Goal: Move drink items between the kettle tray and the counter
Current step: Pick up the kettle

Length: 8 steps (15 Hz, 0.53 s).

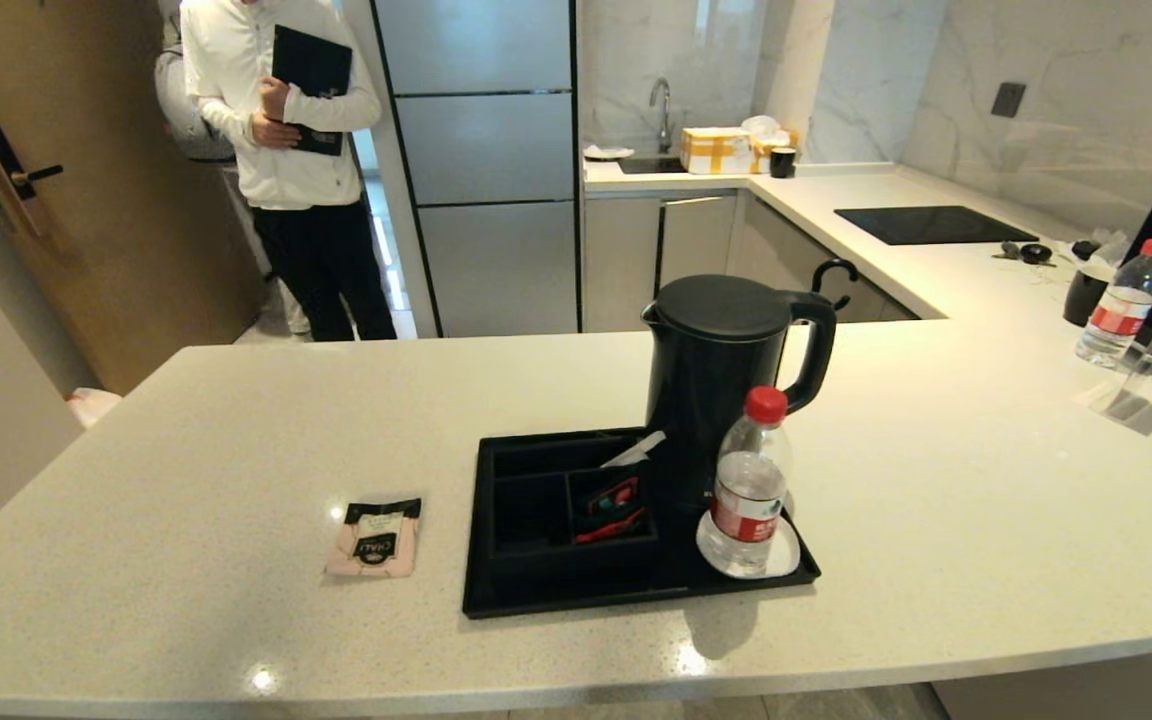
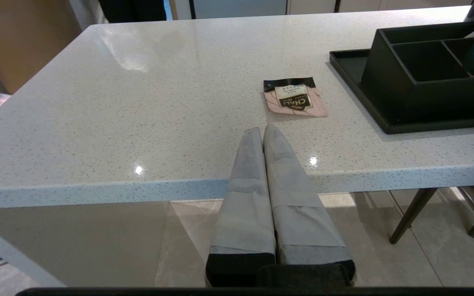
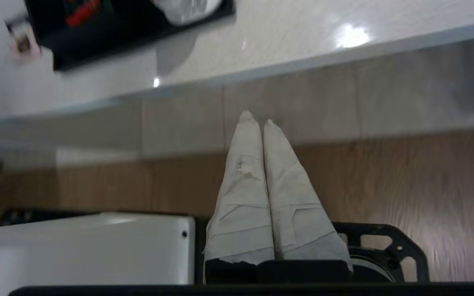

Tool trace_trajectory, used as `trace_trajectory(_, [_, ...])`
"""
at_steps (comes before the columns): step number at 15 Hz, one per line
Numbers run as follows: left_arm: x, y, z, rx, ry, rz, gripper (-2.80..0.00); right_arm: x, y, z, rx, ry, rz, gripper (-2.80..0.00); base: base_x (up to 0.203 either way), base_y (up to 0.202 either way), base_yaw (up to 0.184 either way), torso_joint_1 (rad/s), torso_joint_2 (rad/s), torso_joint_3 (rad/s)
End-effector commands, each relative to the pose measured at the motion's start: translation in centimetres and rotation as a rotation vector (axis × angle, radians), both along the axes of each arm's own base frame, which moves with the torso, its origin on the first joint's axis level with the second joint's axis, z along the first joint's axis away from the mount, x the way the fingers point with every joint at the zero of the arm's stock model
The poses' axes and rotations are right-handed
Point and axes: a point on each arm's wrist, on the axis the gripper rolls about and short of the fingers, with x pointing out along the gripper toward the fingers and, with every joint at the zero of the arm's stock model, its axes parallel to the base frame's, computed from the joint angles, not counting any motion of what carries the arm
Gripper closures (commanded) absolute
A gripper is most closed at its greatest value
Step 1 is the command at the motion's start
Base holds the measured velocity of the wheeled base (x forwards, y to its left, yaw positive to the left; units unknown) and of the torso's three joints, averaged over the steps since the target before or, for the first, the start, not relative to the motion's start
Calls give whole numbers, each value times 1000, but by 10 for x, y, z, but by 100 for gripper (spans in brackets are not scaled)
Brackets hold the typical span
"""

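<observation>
At the counter's near edge, both grippers hung closed and empty.

The left gripper (image 2: 263, 130) pointed over the rounded edge of the counter (image 2: 138, 102), its taped fingers (image 2: 247, 181) pressed together with nothing between them, tips just short of the pink sachet (image 2: 295, 97), which lay flat on the stone beside the kettle tray (image 2: 356, 78). The right gripper (image 3: 256, 117) sat above counter height, its fingers likewise squeezed shut on nothing and aimed at the floor. On the tray the black kettle (image 1: 721, 375) stood at the back, a red-capped water bottle (image 1: 751, 485) on the white coaster (image 1: 781, 560) in front of it, red packets in one compartment. Beyond, a person in white (image 1: 281, 120) stood by the fridge, and a second bottle (image 1: 1121, 305) stood on the side counter.
</observation>
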Motion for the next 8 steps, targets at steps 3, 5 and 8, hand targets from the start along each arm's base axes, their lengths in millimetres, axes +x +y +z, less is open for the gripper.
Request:
trace_trajectory(3, [0, 0, 0, 0, 1, 0, 0, 126, 2, -31, 17, 330, 58, 0, 0, 0, 0, 0, 0, 0])
trace_trajectory(5, [0, 0, 0, 0, 1, 0, 0, 174, 2, -45, 8, 319, 66, 0, 0, 0, 0, 0, 0, 0])
trace_trajectory(8, [0, 0, 0, 0, 1, 0, 0, 240, 9, -68, -44, 258, 66, 0, 0, 0, 0, 0, 0, 0])
